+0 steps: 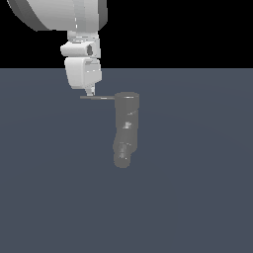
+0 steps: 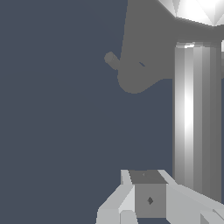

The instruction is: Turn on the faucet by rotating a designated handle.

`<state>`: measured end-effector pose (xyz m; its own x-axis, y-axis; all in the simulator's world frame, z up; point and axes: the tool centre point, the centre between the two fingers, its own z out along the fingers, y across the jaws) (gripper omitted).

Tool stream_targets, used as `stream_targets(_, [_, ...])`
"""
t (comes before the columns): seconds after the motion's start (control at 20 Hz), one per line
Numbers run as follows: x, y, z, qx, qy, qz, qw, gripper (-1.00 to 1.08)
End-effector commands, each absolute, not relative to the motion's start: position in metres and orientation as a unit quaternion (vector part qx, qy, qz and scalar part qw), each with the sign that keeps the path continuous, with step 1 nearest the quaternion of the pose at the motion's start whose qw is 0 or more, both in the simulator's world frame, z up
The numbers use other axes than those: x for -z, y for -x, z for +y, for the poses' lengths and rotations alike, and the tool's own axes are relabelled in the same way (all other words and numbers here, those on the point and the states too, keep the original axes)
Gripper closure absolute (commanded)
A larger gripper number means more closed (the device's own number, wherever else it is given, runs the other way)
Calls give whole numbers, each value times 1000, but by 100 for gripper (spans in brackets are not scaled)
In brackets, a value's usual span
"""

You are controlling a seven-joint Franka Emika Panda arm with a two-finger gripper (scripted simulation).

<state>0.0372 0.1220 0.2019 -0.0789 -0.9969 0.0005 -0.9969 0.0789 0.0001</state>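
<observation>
While the white arm hangs at eleven o'clock in the exterior view, its end effector touches the handle's free end; whether its fingers are spread is unclear. Rightward, the faucet stands mid-scene.

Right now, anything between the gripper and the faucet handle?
Nothing visible. In the exterior view the gripper sits just above the free end of the handle, which sticks out from the faucet toward that view's left. Contact can't be judged.
</observation>
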Motion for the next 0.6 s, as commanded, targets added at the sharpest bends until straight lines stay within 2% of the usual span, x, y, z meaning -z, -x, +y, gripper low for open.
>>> stream_targets(0.0, [-202, -30, 122, 0, -679, -734, 0, 108])
stream_targets(0.55, [-202, 4, 124, 0, -679, -734, 0, 108])
